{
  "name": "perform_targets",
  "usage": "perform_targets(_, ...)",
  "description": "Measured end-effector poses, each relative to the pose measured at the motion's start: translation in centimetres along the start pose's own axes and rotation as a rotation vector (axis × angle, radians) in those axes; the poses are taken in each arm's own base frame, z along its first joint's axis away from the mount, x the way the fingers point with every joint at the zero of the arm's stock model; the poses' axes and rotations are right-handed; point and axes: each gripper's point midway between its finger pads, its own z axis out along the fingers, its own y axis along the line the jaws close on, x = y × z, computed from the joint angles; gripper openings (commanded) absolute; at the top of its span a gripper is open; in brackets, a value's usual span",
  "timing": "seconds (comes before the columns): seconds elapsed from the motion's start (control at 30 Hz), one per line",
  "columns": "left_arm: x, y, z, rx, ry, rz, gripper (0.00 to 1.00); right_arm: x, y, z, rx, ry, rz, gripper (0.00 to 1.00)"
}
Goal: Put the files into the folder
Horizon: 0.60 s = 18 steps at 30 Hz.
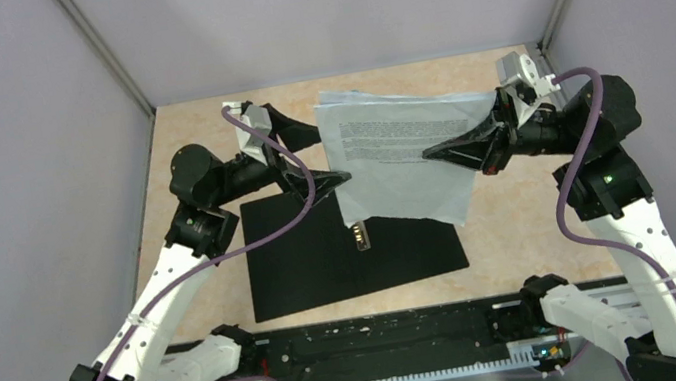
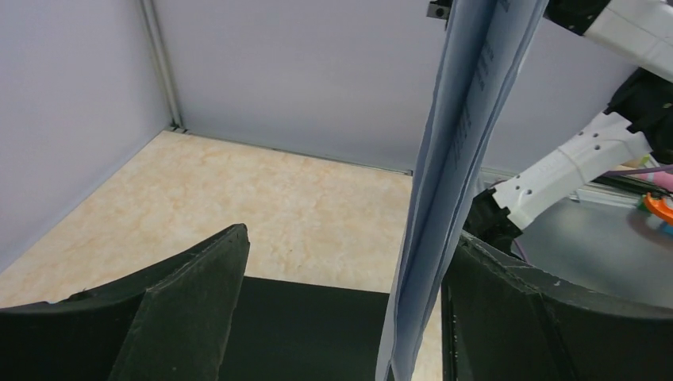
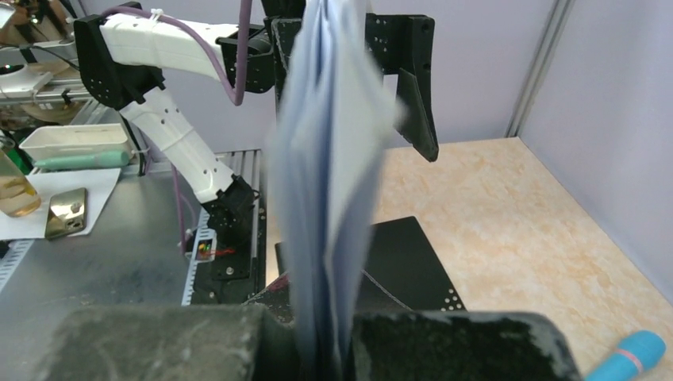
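- Top external: left gripper (image 1: 324, 157) gaped wide, gripping nothing, at the left edge of the files (image 1: 386, 133).
- Left wrist: files (image 2: 444, 198) hung edge-on between its fingers, closer to the right-hand one.
- Files hung over the open folder (image 1: 323, 253), spanning left-right.
- Right gripper (image 1: 431, 151) was clamped shut on the files' right side.

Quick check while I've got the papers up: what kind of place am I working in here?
Most likely a robotics lab test cell: plain grey panel walls on metal corner posts box in a marble-look tabletop, and a metal bench beside it holds a tray.
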Motion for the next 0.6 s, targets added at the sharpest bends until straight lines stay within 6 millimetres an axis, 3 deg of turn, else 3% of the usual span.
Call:
perform_targets(0.23, -1.0, -1.6, 0.5, 0.091, -0.009, -0.036, 0.84, -0.1, -0.4, 0.5, -0.03, 0.008, 0.026, 0.0)
perform_targets(0.43, -0.5, -2.3, 1.3, 0.144, 0.003, -0.077, 0.64, 0.5, -1.8, 1.2, -0.033, 0.014, 0.064, 0.0)
perform_targets(0.5, -0.3, -2.3, 1.5, 0.147, 0.006, -0.092, 0.43, 0.7, -2.2, 1.3, -0.035, 0.017, 0.076, 0.0)
perform_targets(0.57, -0.2, -2.2, 1.6, 0.144, 0.006, -0.103, 0.05, 1.0, -2.5, 1.5, -0.038, 0.021, 0.085, 0.0)
perform_targets(0.6, -0.3, -2.2, 1.6, 0.142, 0.003, -0.107, 0.0, 1.0, -2.7, 1.6, -0.038, 0.021, 0.089, 0.0)
